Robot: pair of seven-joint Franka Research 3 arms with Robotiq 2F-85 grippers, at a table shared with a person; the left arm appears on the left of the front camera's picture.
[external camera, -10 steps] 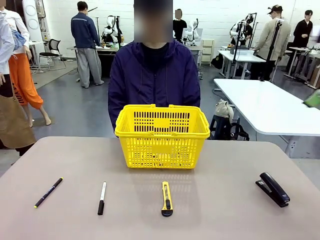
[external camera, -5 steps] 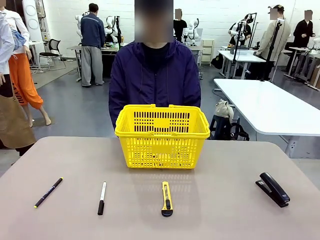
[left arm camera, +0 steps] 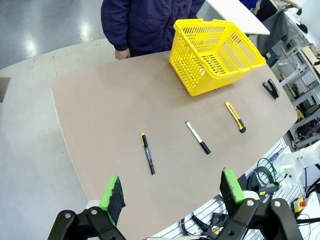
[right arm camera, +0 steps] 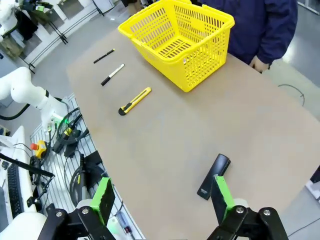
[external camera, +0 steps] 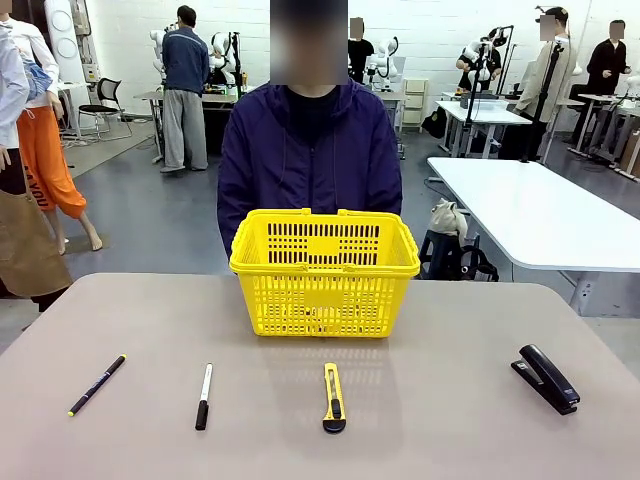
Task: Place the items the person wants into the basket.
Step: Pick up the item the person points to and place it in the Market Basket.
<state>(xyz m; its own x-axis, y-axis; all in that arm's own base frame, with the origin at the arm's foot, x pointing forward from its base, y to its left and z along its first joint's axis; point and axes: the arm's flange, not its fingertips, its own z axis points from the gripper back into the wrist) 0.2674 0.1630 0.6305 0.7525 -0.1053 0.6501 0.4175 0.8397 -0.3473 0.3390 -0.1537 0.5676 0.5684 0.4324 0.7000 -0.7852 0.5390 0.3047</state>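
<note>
Tabletop (right arm camera: 165, 145), stapler (right arm camera: 214, 176) well below right tool (right arm camera: 162, 189)

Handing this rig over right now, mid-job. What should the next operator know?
Left tool: open, empty, high over the table's near edge.
Right tool: open, empty, high near the stapler.
Basket stands far-centre before the person.
Utility knife lies just in front of it; stapler at the right; pen and marker at the left.
Done: knife and stapler not yet in the basket.
To do: load whichever the person wants.
</note>
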